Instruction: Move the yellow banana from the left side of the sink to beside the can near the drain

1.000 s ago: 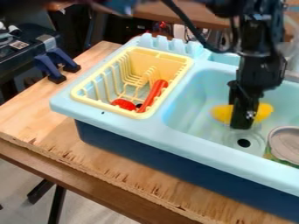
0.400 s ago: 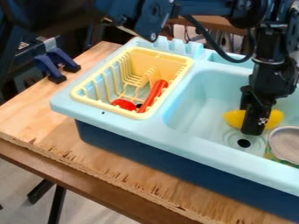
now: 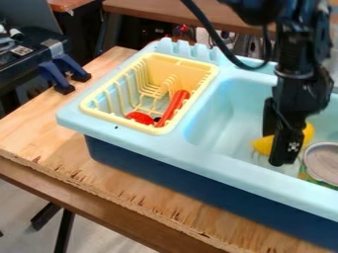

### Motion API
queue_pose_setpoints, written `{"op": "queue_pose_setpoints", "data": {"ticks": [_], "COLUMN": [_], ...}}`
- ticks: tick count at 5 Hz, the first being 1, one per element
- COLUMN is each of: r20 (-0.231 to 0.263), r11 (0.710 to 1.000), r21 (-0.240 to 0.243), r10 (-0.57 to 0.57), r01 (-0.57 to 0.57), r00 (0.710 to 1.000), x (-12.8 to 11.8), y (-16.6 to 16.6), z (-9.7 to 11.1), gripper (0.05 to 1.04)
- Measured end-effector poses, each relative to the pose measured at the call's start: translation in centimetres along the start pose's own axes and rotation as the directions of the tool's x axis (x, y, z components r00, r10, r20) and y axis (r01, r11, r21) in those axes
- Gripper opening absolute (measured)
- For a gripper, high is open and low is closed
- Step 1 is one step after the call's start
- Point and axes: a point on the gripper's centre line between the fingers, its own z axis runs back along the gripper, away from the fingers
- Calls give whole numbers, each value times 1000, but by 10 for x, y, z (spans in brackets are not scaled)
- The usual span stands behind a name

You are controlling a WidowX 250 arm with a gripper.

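The black gripper (image 3: 280,152) hangs over the right basin of the light blue toy sink (image 3: 139,144), low and pointing down. It is shut on a yellow, elongated object (image 3: 263,145), which sticks out on both sides of it and lies at a slant. The middle of the yellow object is hidden behind the gripper. Just right of the gripper, a round metal lid or pan (image 3: 322,163) rests in the basin, with something green and yellow (image 3: 309,178) at its lower edge.
A yellow dish rack (image 3: 191,66) fills the sink's left part and holds a red utensil (image 3: 174,107). Blue clamps (image 3: 64,73) grip the wooden table (image 3: 125,190) at the back left. The sink's raised rim surrounds the basin.
The gripper and the yellow object first shifted right together. Since then the gripper has come toward the camera, and the yellow object has turned to a steeper slant. The drain is now covered.
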Motion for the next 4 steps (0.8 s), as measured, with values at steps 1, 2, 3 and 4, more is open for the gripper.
{"op": "queue_pose_setpoints", "data": {"ticks": [1,2,3,4], "r20": [81,121,144,39], "r11": [996,989,981,980], "r21": [73,108,134,-33], "r10": [44,83,122,197], "r01": [-50,-96,-141,-196], "r00": [996,989,982,980], "x": [-2,-11,-20,-33], "y": [-1,-9,-15,-31], "z": [30,53,79,96], "gripper": [1011,1011,1011,1011]}}
